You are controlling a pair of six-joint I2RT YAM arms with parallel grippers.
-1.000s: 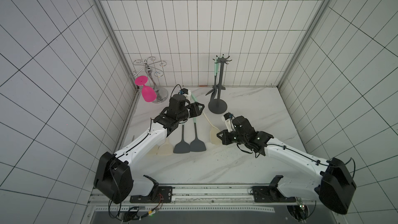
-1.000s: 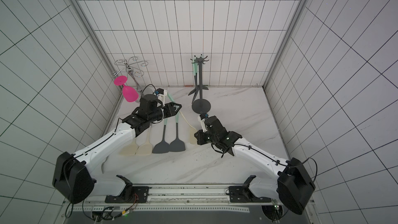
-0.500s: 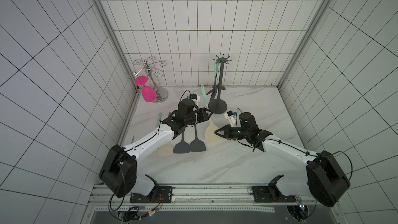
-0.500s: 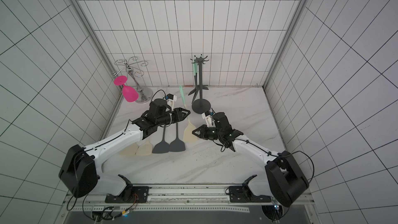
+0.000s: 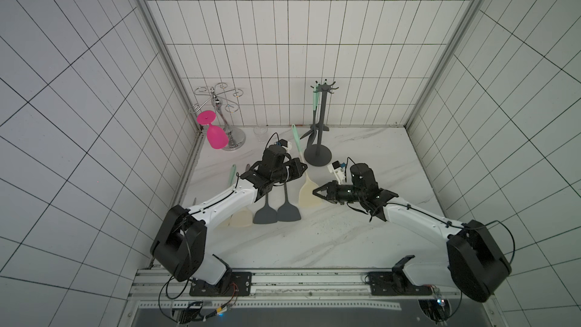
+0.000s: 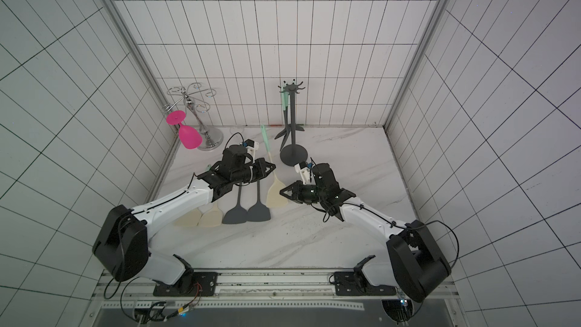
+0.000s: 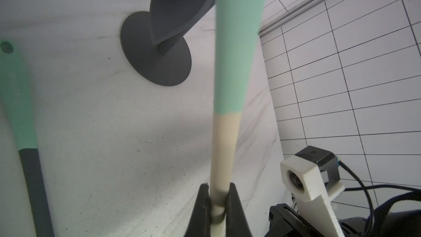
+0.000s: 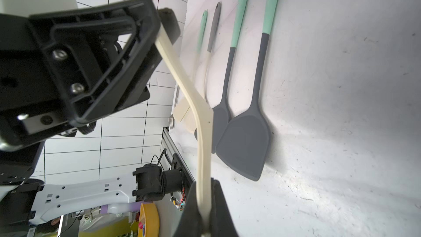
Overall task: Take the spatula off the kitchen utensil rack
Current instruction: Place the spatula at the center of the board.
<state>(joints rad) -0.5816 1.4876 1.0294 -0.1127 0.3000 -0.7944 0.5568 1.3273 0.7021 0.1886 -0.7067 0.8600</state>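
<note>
Chrome glass holder [image 5: 234,140] with curled arms, standing at a back corner of the marble tabletop [image 5: 345,240]. A pink wine glass [image 5: 216,137] hangs upside down from one arm, its bowl beside the holder's base. A small clear glass [image 5: 260,133] stands near that base. Well apart from the holder, toward the table's front, lie a dark grey spatula [image 5: 265,214] and a second dark grey spatula [image 5: 289,212], side by side. Beside them lie two cream spatula blades [image 6: 211,218], partly hidden.

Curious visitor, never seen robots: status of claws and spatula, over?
Left gripper shut on cream spatula, at shaft. Right gripper shut on its blade. Grey spatula hangs on utensil rack. Nothing blocking.
</note>
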